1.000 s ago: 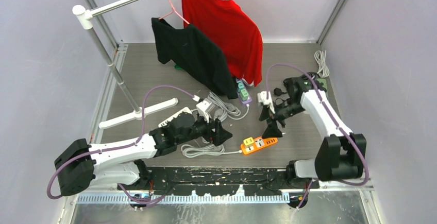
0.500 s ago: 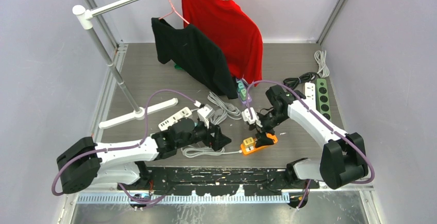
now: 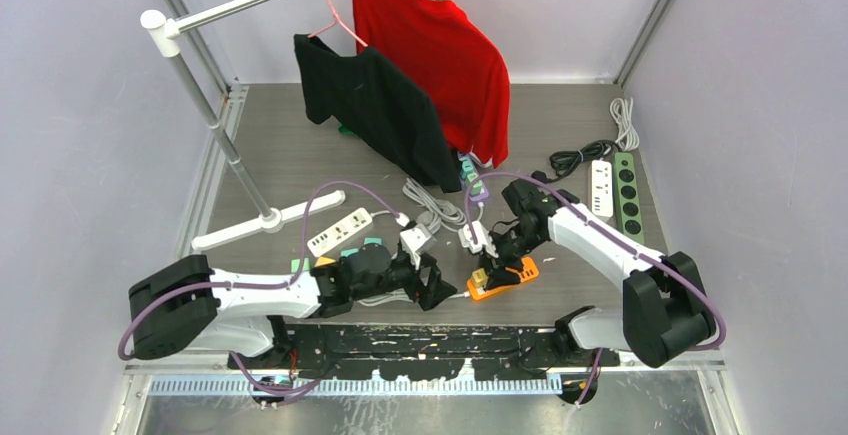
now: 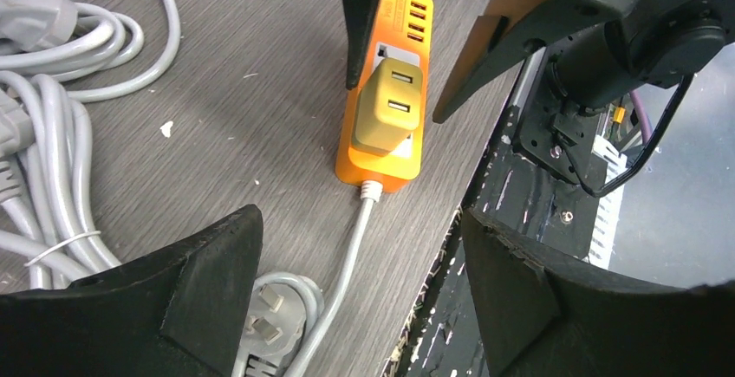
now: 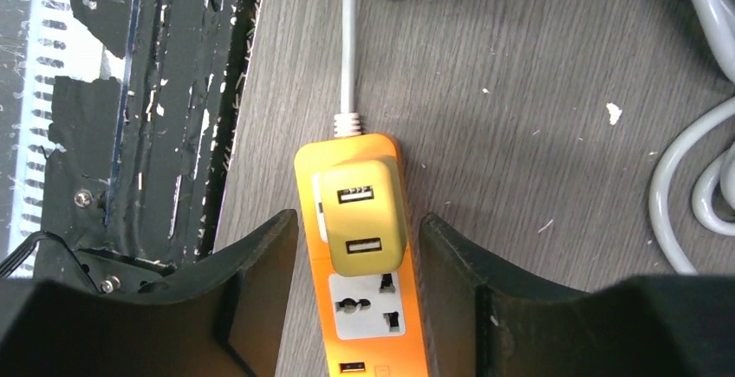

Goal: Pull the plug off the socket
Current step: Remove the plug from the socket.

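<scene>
An orange power strip (image 3: 512,278) lies near the table's front edge, with a yellow USB plug (image 3: 481,277) seated in its cord end. In the right wrist view my right gripper (image 5: 360,225) is open and straddles the strip (image 5: 368,308), one finger close along each side, level with the plug (image 5: 360,217). My left gripper (image 4: 360,221) is open and empty, low over the table just short of the strip's cord end (image 4: 373,165), facing the plug (image 4: 390,108). The right gripper (image 3: 500,263) and the left gripper (image 3: 432,281) both show from above.
Grey coiled cables (image 3: 435,213) and a loose grey plug (image 4: 269,334) lie left of the strip. White strips (image 3: 340,232) (image 3: 601,187), a green strip (image 3: 627,190) and a purple strip (image 3: 472,177) lie further back. A clothes rack (image 3: 265,217) holds a black and a red shirt.
My right gripper has come from the back right down over the orange strip and now straddles it. My left arm has come down, towards the strip's cord end.
</scene>
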Motion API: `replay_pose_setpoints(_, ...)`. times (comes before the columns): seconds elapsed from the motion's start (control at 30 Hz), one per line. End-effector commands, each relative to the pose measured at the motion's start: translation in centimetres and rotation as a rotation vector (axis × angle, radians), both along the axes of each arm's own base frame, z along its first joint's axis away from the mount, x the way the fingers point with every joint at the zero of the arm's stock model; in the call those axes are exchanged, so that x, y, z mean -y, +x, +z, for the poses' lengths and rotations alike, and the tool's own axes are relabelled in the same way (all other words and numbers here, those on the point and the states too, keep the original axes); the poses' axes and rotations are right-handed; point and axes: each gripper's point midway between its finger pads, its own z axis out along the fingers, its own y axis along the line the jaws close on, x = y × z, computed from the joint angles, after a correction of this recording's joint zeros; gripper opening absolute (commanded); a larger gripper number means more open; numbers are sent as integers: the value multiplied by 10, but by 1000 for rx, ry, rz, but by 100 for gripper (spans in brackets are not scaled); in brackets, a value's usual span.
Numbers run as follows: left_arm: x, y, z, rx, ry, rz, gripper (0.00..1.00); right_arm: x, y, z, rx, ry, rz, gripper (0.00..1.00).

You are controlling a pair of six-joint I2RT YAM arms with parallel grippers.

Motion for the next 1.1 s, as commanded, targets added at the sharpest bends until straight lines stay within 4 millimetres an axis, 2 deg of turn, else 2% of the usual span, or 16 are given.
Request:
replay_pose_setpoints(0.0,10,4,10,82,-44,-1,84,-8,7,3,38,16,8,57)
replay_pose_setpoints(0.13,12,1,4,94,-29,-14,84,-10,4,6,33,27,24,48)
replay_pose_setpoints(0.3,13,-1,3,99,-25,-19,84,-14,-4,20,-2,74,25,21)
replay_pose_setpoints(0.43,14,-3,7,123,-29,-29,84,-14,7,44,-43,164,-74,5)
replay_pose_setpoints(0.6,21,-7,14,165,-34,-75,86,-8,7,67,-85,251,-134,1)
replay_pose_setpoints(0.7,29,-7,25,194,-64,-95,87,-7,4,78,-96,290,-132,1)
replay_pose_setpoints(0.8,35,-7,34,251,-59,-130,87,-5,-2,83,-79,292,-90,1)
replay_pose_setpoints(1.07,59,-9,34,314,-8,-237,87,-8,-2,92,-79,317,-73,1)
